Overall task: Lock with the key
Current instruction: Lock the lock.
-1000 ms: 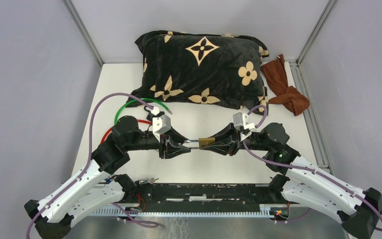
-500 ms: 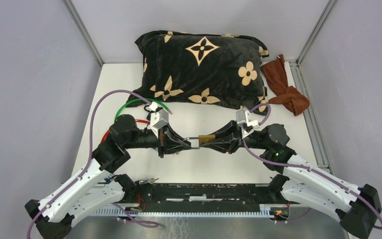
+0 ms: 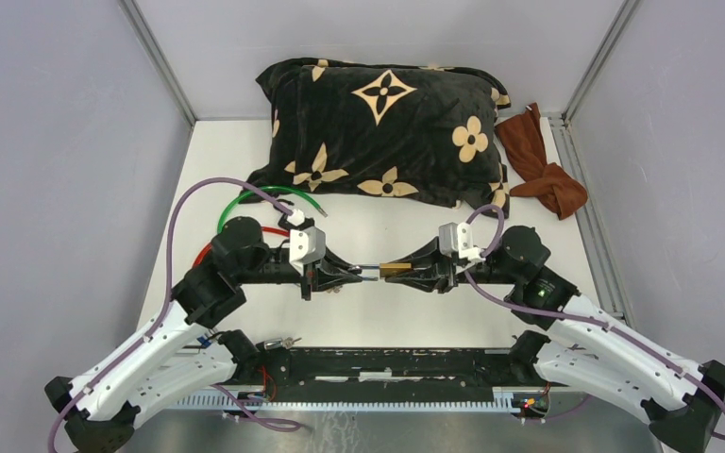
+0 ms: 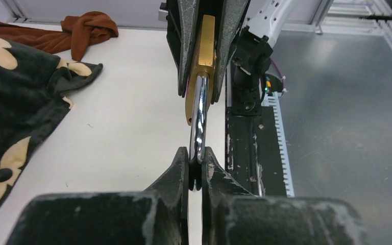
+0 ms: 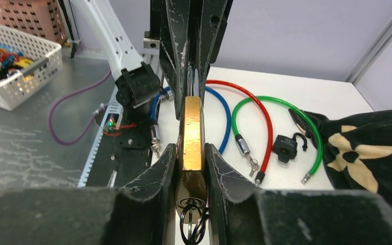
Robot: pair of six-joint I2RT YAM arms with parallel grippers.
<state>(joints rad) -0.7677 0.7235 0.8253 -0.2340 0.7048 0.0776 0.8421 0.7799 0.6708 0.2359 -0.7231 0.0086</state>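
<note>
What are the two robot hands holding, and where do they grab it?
Both hold one padlock. The right gripper pinches its brass body; the left gripper pinches the end of its silver shackle.

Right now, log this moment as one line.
left claw: shut on shackle | right claw: shut on brass padlock body | arms: facing, tip to tip
</note>
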